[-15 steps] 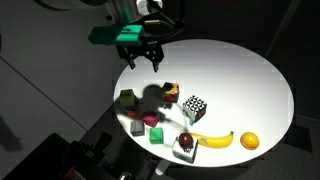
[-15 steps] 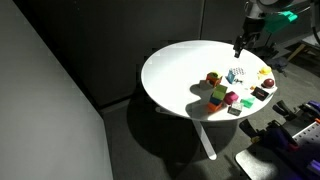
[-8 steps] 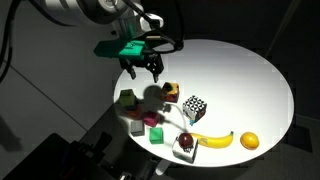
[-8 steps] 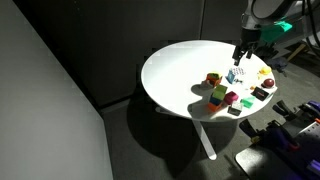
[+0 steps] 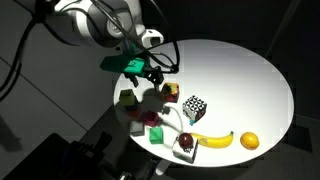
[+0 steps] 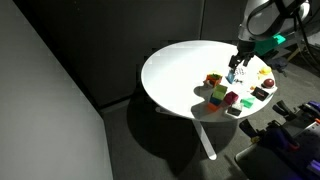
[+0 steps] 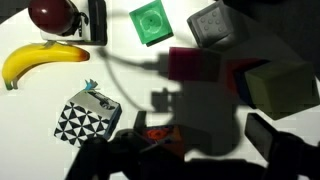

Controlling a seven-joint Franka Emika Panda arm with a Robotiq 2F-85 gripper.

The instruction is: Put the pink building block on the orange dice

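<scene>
The pink building block (image 5: 150, 121) lies among the blocks at the table's near edge; it also shows in an exterior view (image 6: 231, 98) and, shaded, in the wrist view (image 7: 192, 65). The orange dice (image 5: 170, 92) stands beside the black-and-white cube (image 5: 195, 108); it shows in an exterior view (image 6: 213, 79) and low in the wrist view (image 7: 158, 133). My gripper (image 5: 150, 76) hovers above the table, high over the dice and short of the pink block. In the wrist view the gripper (image 7: 195, 135) has its jaws apart and empty. It is seen too in an exterior view (image 6: 235, 70).
An olive cube (image 5: 127, 98), green block (image 5: 157, 134), banana (image 5: 212, 140), orange fruit (image 5: 249, 141) and red apple (image 5: 185, 143) lie on the round white table (image 5: 240, 70). The wrist view shows a grey cube (image 7: 212, 25) by the green block (image 7: 152, 22).
My gripper has come down, now over the orange dice. No object has moved.
</scene>
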